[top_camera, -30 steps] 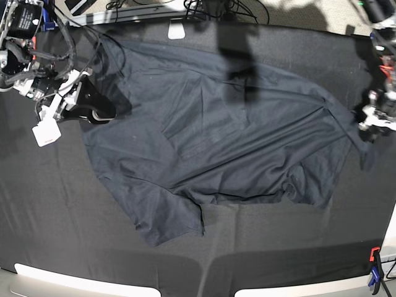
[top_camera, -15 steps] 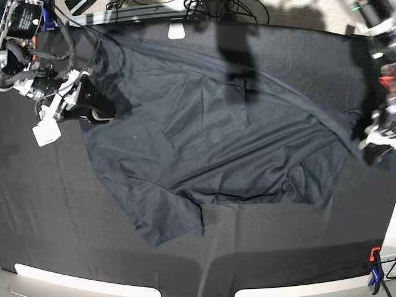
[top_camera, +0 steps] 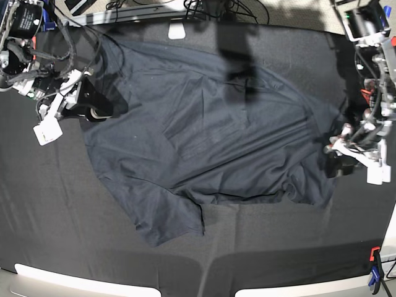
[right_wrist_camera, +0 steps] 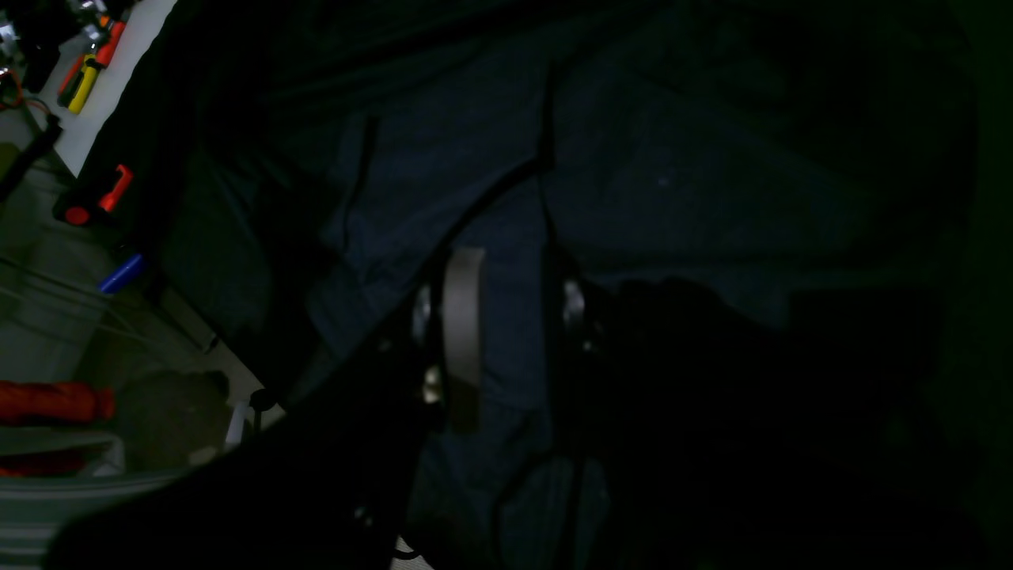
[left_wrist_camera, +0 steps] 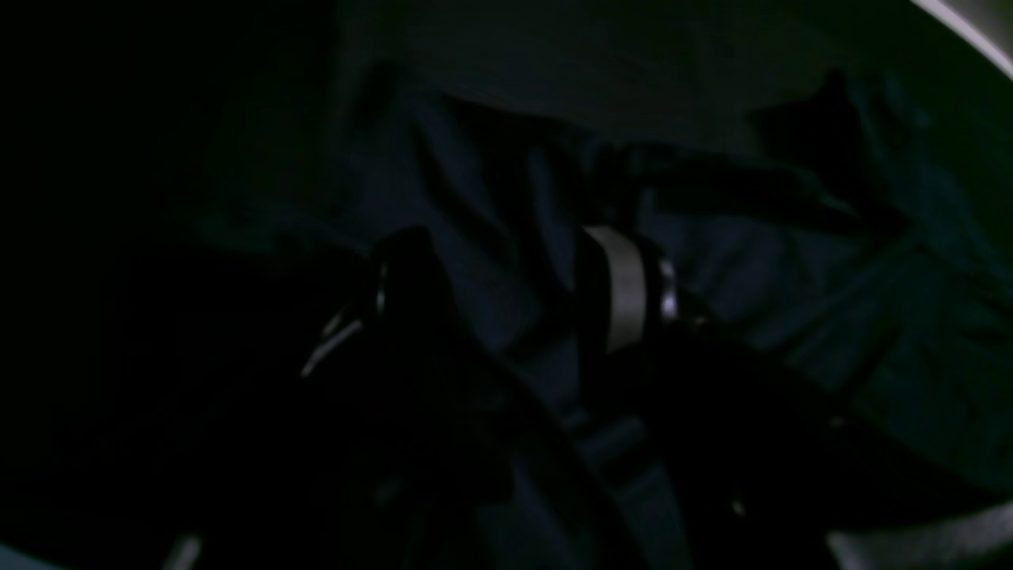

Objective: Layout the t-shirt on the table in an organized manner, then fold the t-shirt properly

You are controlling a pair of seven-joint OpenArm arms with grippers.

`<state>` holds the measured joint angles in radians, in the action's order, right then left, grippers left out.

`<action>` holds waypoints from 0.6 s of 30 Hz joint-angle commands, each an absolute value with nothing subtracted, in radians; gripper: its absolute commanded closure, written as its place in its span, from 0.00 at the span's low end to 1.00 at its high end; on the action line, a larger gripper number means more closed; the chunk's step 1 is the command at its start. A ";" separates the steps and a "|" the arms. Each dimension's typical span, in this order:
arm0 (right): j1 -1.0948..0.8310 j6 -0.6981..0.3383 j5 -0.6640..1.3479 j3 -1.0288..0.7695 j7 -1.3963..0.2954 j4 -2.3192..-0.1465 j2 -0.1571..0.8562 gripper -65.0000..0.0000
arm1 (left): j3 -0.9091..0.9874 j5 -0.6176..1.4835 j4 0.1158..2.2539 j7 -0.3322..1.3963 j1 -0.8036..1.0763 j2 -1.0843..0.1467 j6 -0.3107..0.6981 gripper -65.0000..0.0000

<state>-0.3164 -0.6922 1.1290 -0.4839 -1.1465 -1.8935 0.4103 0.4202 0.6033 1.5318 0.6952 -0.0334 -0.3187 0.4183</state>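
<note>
1. T-shirt lies spread but rumpled on the black-clothed counter, one sleeve flap jutting toward the near edge, hem side bunched by my left tool.
2. Left tool: fingers apart in the wrist view, fabric lying well below them, nothing pinched that I can see. Risk: closing now grabs only air, well above the shirt.
3. Right tool: fingers part-way closed above the shirt, looks like I'm holding nothing. Both wrist views are very dark, so I'm not fully sure. Risk: thin grip slips once I pull.
4. Neither side held now; gripping and pulling just one side skews the shirt instead of flattening it.
5. Creases across the middle will get folded in if I start folding before smoothing.
6. Dark shirt on dark cloth: edges are easy to misjudge, so I could miss the hem.
</note>
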 commanded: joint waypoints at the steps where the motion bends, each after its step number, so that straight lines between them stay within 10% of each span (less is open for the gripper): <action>1: -0.311 -0.698 1.155 -0.489 -1.129 -1.909 0.424 0.81 | 0.427 0.633 1.557 0.683 -0.052 -0.355 0.419 0.58; 9: -0.311 -0.698 1.155 -0.489 -1.129 -1.909 0.424 0.81 | 0.502 0.635 1.580 0.813 -0.040 -0.435 0.419 0.58; 18: -0.311 -0.698 1.155 -0.490 -1.129 -1.909 0.424 0.81 | 0.492 0.319 1.452 0.546 -0.023 -0.397 0.391 0.58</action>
